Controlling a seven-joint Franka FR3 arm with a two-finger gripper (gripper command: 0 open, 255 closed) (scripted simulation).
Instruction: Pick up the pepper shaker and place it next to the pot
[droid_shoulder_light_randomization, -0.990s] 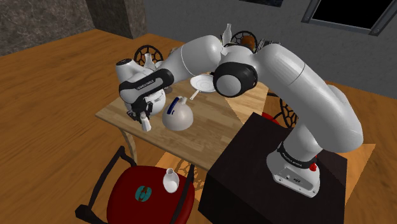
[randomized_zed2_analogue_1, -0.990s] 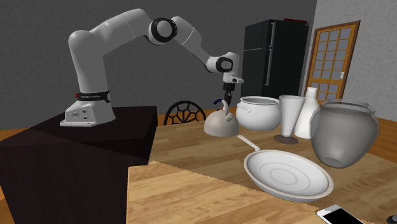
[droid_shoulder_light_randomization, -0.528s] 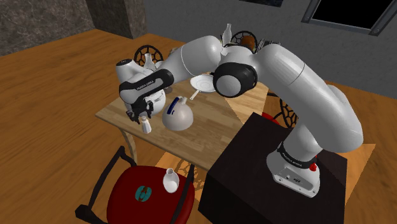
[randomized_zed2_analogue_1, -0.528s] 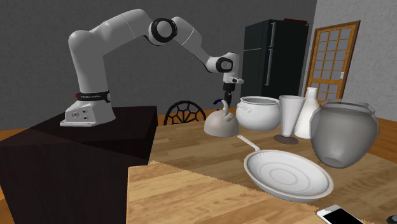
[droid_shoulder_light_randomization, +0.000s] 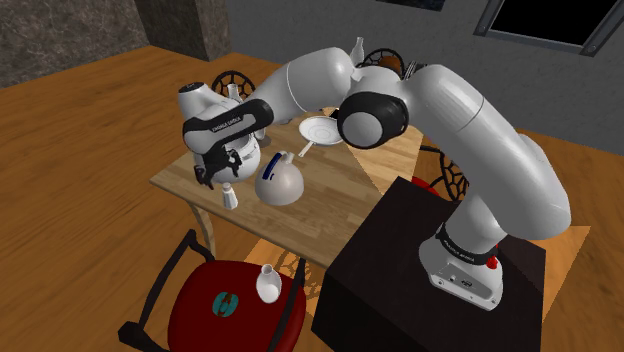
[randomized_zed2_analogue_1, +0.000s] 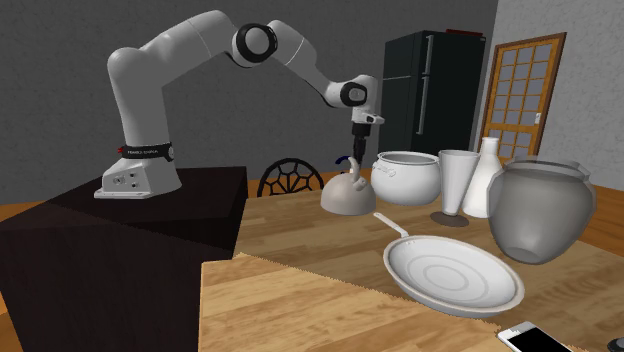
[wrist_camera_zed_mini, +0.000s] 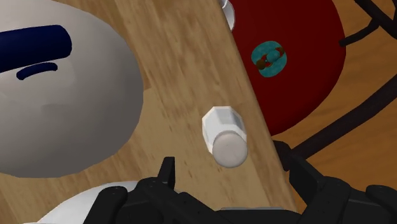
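The small white pepper shaker (droid_shoulder_light_randomization: 230, 197) with a faceted body and a rounded cap is seen standing upright on the light wooden table (droid_shoulder_light_randomization: 330, 215), close to the table's front edge. Its long axis is held vertical, and its capped end is pointed straight up towards the black two-finger gripper (droid_shoulder_light_randomization: 222, 176). In the wrist view the cap of the pepper shaker (wrist_camera_zed_mini: 224, 135) is met nearly end-on, below the gripper (wrist_camera_zed_mini: 228, 170). The jaws are spread wide, one finger to each side of the shaker; neither finger is in contact with it, so nothing is clasped. Just beside the shaker, but apart from it, a pale grey domed kettle (droid_shoulder_light_randomization: 278, 183) with a dark blue handle is set on the table. In the second exterior view the gripper (randomized_zed2_analogue_1: 357, 137) is hung above that kettle (randomized_zed2_analogue_1: 347, 192), and the white round pot (randomized_zed2_analogue_1: 408, 177) is placed just to the kettle's right. Beyond the table edge nearest the shaker, a red chair seat (wrist_camera_zed_mini: 299, 63) with a teal emblem is visible, and a small white vessel (droid_shoulder_light_randomization: 266, 285) is rested on it.
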